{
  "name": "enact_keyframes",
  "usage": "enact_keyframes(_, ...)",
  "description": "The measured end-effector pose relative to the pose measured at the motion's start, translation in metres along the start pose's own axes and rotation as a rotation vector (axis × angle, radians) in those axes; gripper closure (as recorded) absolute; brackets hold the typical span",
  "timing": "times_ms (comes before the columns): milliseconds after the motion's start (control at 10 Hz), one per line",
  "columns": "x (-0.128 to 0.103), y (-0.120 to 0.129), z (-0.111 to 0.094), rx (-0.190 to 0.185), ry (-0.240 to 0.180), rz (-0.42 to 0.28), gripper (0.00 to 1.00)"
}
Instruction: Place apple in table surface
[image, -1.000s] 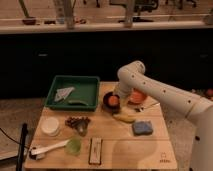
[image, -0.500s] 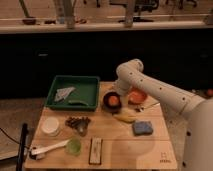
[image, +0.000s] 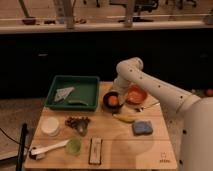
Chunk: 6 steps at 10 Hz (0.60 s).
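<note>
As the tabletop is read from its left edge, a green tray (image: 87, 85) sits at the back left of the table surface (image: 120, 145), with a crumpled pale item (image: 64, 92) inside it. In front of the tray stand a white round container (image: 50, 126) and, just to its right, a dark clustered object (image: 77, 123) too indistinct to identify. At the front left lies a white-handled tool (image: 47, 148), with a small green cup (image: 73, 146) beside its tip. A pale flat rectangular block (image: 95, 150) lies right of the cup.

Centre back: a dark bowl (image: 105, 102) stands just right of the tray. The apple (image: 113, 100) shows as an orange-peach spot inside the bowl's rim, not on the bare wood. The gripper (image: 115, 94) hangs over this bowl, to the right of the apple, by the right rim. It is partly open; whether it touches the fruit cannot be told.

Right of the dark bowl is an orange bowl (image: 136, 94), close beside it. In front of both lies a banana (image: 125, 118), and right of that a blue sponge (image: 142, 128).

The white arm (image: 155, 87) enters from the lower right, rises leftward to a bend above the bowls, then drops steeply to the wrist. A small dark logo (image: 162, 160) marks the front right corner.
</note>
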Motion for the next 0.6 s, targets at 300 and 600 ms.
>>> enact_keyframes(300, -0.003, -0.004, 0.007, -0.012, -0.020, -0.013, 0.30)
enact_keyframes(600, -0.004, -0.006, 0.014, -0.020, -0.036, -0.018, 0.35)
